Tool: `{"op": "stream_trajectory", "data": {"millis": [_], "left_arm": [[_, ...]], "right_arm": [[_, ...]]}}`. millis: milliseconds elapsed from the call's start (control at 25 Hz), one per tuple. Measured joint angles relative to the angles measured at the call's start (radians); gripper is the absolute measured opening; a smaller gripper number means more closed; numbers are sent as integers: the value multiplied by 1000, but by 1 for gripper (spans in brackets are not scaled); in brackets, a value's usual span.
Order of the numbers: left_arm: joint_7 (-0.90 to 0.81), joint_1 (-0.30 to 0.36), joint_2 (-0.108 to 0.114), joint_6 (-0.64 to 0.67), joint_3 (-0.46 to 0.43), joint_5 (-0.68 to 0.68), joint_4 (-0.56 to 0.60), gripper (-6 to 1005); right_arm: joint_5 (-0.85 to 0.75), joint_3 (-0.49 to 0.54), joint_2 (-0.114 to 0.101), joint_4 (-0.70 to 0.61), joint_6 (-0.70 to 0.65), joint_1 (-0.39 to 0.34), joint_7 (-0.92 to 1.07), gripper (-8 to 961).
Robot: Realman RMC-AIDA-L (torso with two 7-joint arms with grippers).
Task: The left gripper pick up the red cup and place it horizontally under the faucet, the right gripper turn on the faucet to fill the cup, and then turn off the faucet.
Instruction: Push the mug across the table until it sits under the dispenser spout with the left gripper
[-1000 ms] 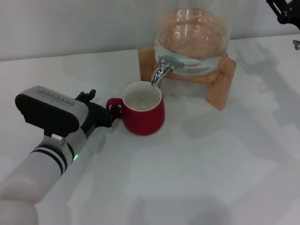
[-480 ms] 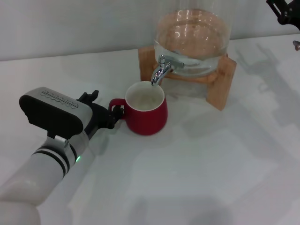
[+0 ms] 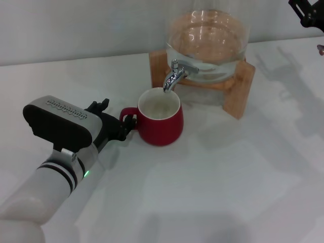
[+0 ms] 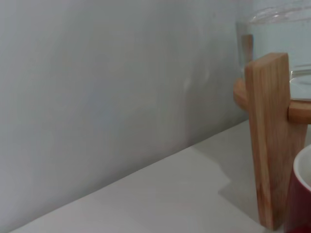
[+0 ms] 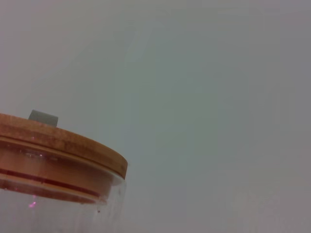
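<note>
The red cup (image 3: 163, 126) stands upright on the white table, its off-white inside showing, and a sliver of it (image 4: 299, 204) appears in the left wrist view. My left gripper (image 3: 125, 124) is shut on the cup's small handle at its left side. Just above the cup's far rim hangs the spout of the chrome faucet (image 3: 174, 75). No water runs from it. My right gripper (image 3: 307, 12) is high at the far right corner, well away from the faucet and only partly in view.
The faucet is fitted to a large glass jar (image 3: 207, 40) holding water, on a wooden stand (image 3: 237, 93). The stand's leg (image 4: 267, 141) rises close beside the cup in the left wrist view. The jar's wooden lid (image 5: 58, 145) shows at the lower left of the right wrist view. A grey wall lies behind.
My left gripper has slid the cup a little to the right, bringing its opening further under the spout. The right gripper has not moved.
</note>
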Motion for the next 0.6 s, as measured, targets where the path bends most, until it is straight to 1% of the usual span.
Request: {"op": "stream_trajectory", "data": {"millis": [200, 600], "left_arm": [[6, 1, 0, 1, 0, -1, 5, 696], [45, 36, 2, 1, -4, -4, 37, 696]], "right_arm": [[0, 0, 0, 0, 0, 0, 0, 691], [0, 0, 0, 0, -3, -2, 0, 691]]}}
